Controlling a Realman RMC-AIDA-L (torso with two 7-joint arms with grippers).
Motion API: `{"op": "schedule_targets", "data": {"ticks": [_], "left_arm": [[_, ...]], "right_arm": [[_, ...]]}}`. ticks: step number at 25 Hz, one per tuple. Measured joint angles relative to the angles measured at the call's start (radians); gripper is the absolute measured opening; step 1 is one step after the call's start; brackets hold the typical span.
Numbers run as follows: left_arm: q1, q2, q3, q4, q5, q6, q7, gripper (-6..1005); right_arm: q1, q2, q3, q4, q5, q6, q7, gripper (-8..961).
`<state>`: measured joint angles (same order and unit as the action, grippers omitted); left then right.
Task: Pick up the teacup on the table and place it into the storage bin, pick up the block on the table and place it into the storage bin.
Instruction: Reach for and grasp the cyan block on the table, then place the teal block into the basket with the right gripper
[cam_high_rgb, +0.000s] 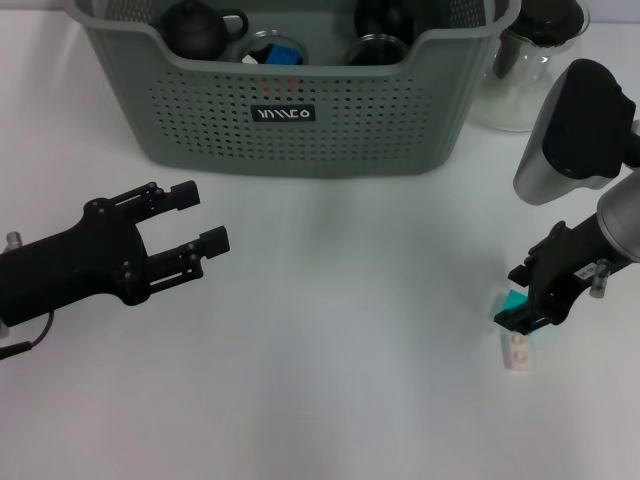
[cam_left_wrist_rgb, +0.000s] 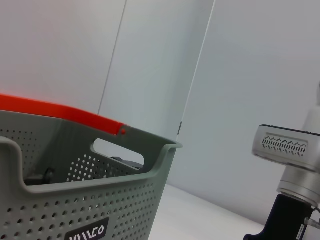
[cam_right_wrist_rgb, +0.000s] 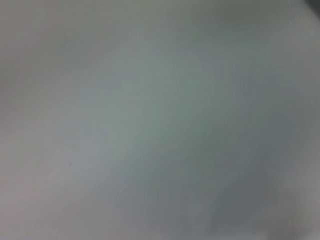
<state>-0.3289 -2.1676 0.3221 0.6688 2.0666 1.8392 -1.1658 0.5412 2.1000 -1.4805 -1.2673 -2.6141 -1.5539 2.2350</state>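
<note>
Right tool (cam_high_rgb: 522, 312) still open around teal block (cam_high_rgb: 513, 300); left tool (cam_high_rgb: 198, 216) gapes wide, empty.

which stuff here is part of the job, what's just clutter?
Job:
storage bin
teal block, at the right gripper
left gripper, open, empty, in front of the bin

Lying about:
glass jug beside the bin
white block on the table
dark teapot in the bin
</note>
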Motion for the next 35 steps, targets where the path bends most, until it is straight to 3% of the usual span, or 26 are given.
{"op": "schedule_targets", "data": {"ticks": [18,25,28,30,35], "left_arm": [[0.001,0.000,0.000,0.000,0.000,-0.001,0.000,727],[0.001,0.000,0.000,0.000,0.000,-0.002,0.000,727],[0.001,0.000,0.000,0.000,0.003,-0.002,0.000,727],[0.001,0.000,0.000,0.000,0.003,-0.002,0.000,727],[0.001,0.000,-0.001,-0.002,0.001,-0.007,0.000,727]], "right_arm": [[0.005,0.000,-0.035,0.044,-0.026,0.040,0.021,607],[0.001,0.000,-0.027,0.027,-0.009,0.031,0.020,467],[-0.028,-0.003,0.047,-0.067,0.052,0.019,-0.002,429],[-0.045,-0.004,0.152,-0.142,0.156,0.000,-0.042,429],[-0.052,-0.006,0.393,-0.191,0.561,-0.083,-0.206,429]]}}
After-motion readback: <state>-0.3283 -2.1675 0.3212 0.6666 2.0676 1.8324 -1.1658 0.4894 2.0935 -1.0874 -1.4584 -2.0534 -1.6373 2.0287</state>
